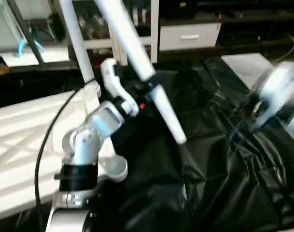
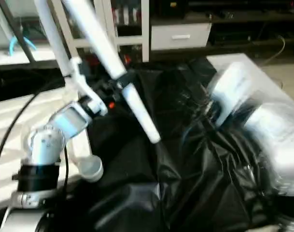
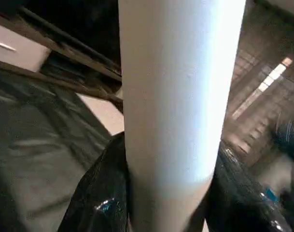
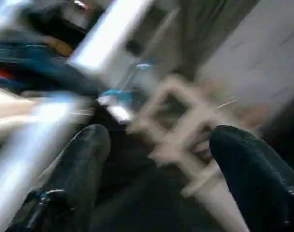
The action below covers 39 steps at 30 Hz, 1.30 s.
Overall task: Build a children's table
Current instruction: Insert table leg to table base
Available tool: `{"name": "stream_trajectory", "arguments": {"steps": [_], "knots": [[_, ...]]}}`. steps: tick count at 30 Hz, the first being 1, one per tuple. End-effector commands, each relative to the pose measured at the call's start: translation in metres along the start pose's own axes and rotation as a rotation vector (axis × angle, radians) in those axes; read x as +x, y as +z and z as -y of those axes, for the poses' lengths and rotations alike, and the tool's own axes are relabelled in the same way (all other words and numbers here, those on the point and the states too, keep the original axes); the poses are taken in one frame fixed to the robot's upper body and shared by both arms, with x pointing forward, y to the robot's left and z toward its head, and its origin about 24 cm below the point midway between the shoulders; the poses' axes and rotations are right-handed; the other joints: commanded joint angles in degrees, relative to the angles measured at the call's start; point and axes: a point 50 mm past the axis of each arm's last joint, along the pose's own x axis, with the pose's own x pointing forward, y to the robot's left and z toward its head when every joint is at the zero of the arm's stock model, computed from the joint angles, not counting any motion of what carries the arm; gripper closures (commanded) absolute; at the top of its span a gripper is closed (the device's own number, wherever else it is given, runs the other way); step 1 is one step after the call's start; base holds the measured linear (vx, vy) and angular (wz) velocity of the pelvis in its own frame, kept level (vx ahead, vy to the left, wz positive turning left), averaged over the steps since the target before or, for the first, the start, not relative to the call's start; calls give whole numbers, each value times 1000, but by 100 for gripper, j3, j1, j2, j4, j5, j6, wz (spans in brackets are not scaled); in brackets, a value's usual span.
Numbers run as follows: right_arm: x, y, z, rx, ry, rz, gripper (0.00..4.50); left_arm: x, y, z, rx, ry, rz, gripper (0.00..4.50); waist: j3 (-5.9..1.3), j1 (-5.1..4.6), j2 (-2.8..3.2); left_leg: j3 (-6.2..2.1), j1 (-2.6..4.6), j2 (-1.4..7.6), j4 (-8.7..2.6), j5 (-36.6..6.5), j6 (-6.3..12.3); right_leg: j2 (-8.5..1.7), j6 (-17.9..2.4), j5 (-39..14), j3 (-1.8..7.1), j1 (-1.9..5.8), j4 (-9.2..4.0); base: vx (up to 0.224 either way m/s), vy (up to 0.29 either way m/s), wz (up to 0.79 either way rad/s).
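Note:
The children's table top [image 1: 21, 145] lies upside down at the left, ribbed underside up, with an open round corner socket [image 1: 117, 166] near my left forearm. One white leg [image 1: 79, 43] rises from its far side. My left gripper [image 1: 143, 92] is shut on a second white leg [image 1: 137, 53], which slants down to the right and ends above the black sheet. In the left wrist view that leg [image 3: 175, 96] sits between the black fingers [image 3: 96, 193]. My right gripper [image 4: 159, 140], blurred at the right [image 1: 262, 116], is open with nothing between its fingers [image 4: 84, 159].
A crinkled black plastic sheet [image 1: 209, 183] covers the surface in the middle and at the right. A white flat board [image 1: 248, 65] lies at the back right. A white cabinet with a drawer [image 1: 188, 36] stands behind. A black cable [image 1: 45, 140] loops along my left arm.

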Motion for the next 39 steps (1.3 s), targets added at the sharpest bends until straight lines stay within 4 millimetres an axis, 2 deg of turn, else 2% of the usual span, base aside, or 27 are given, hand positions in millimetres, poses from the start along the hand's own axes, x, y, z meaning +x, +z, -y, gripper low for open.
{"name": "stream_trajectory", "arguments": {"steps": [1, 3, 4, 6, 9, 12, 14, 15, 17, 19, 22, 23, 25, 27, 30, 32, 34, 35, 39], "knots": [[3, 0, 10, -202, 73, -45, 53, -2, -7, 9, -8, -71, -144, 283, -387, -16, -145, -355, 192, 672, -475, -917, 87, -465, -1454, -384, 259, 173, -402, 0, 0, 0], [6, -1, 19, -385, 132, -90, 53, -7, -13, 8, -19, -78, -247, 284, -399, -15, -125, -334, 174, 657, -415, -504, 445, -450, -1594, -5, 240, 162, -357, 0, 0, 0], [6, -1, 19, -396, 133, -90, 53, -8, -14, 8, -20, -78, -253, 284, -404, -8, -143, -326, 171, 674, -402, -468, 499, -469, -1632, 35, 241, 159, -347, 0, 0, 0], [15, -2, 22, -629, 179, -70, 53, -15, -20, 8, -54, -87, -367, 284, -409, -33, -139, -325, 158, 659, -370, -429, 647, -448, -1760, 31, 213, 145, -322, 0, 0, 0], [26, 0, 20, -721, 205, -2, 53, -17, -24, 15, -109, -144, -418, 284, -386, -48, -141, -312, 167, 651, -368, -644, 744, -435, -1853, -220, 211, 148, -363, 0, 0, 0], [35, -4, 16, -769, 253, 18, 53, -16, -24, 25, -158, -213, -436, 284, -390, -52, -135, -328, 175, 669, -367, -642, 848, -393, -1933, -155, 199, 146, -336, 0, 0, 0], [42, -9, 14, -803, 282, 37, 53, -14, -24, 34, -182, -272, -456, 284, -402, -50, -168, -322, 170, 670, -351, -609, 873, -397, -1970, -116, 196, 142, -313, 0, 0, 0], [42, -9, 14, -803, 282, 37, 53, -14, -24, 34, -182, -272, -456, 284, -388, -53, -152, -326, 176, 660, -359, -677, 873, -377, -1961, -204, 187, 136, -329, 0, 0, 0], [47, -12, 13, -837, 281, 68, 53, -15, -29, 42, -206, -321, -485, 284, -389, -53, -160, -336, 172, 682, -364, -716, 824, -386, -1944, -242, 190, 132, -313, 0, 0, 0], [51, -13, 14, -871, 274, 94, 53, -17, -33, 48, -229, -361, -517, 284, -392, -79, -159, -335, 168, 664, -362, -725, 785, -363, -1947, -236, 176, 121, -296, 0, 0, 0], [53, -11, 17, -902, 247, 128, 53, -19, -41, 54, -256, -395, -559, 284, -366, -102, -162, -335, 175, 663, -378, -1056, 694, -355, -1864, -481, 189, 116, -333, 0, 0, 0], [54, -10, 18, -911, 240, 138, 53, -19, -43, 55, -264, -402, -570, 284, -368, -113, -142, -341, 174, 658, -381, -1107, 672, -352, -1823, -502, 188, 122, -329, 0, 0, 0], [54, -7, 19, -927, 224, 167, 53, -20, -47, 57, -281, -416, -586, 284, -368, -151, -154, -345, 167, 658, -394, -1182, 634, -334, -1788, -505, 182, 111, -330, 0, 0, 0], [55, -5, 21, -941, 219, 193, 53, -20, -49, 59, -299, -428, -598, 284, -363, -207, -135, -355, 156, 657, -402, -1373, 570, -340, -1755, -568, 181, 111, -339, 0, 0, 0], [54, -2, 22, -955, 208, 239, 53, -19, -51, 59, -324, -426, -597, 284, -355, -268, -155, -353, 151, 650, -410, -1657, 459, -335, -1689, -734, 176, 92, -354, 0, 0, 0], [53, -2, 22, -966, 204, 262, 53, -17, -49, 57, -337, -414, -580, 284, -351, -302, -170, -354, 137, 639, -403, -1706, 454, -345, -1633, -805, 187, 93, -370, 0, 0, 0], [52, -2, 21, -975, 199, 281, 53, -14, -44, 51, -364, -384, -535, 284, -352, -335, -186, -346, 121, 620, -387, -1666, 484, -347, -1613, -789, 193, 93, -381, 0, 0, 0], [51, -3, 21, -970, 198, 285, 53, -13, -42, 49, -365, -370, -523, 284, -359, -341, -173, -350, 117, 619, -378, -1601, 542, -358, -1612, -754, 194, 105, -385, 0, 0, 0], [51, -7, 21, -972, 215, 271, 53, -15, -41, 47, -355, -360, -541, 284, -373, -349, -182, -346, 99, 621, -348, -1308, 782, -359, -1678, -518, 186, 112, -364, 0, 0, 0]]}}
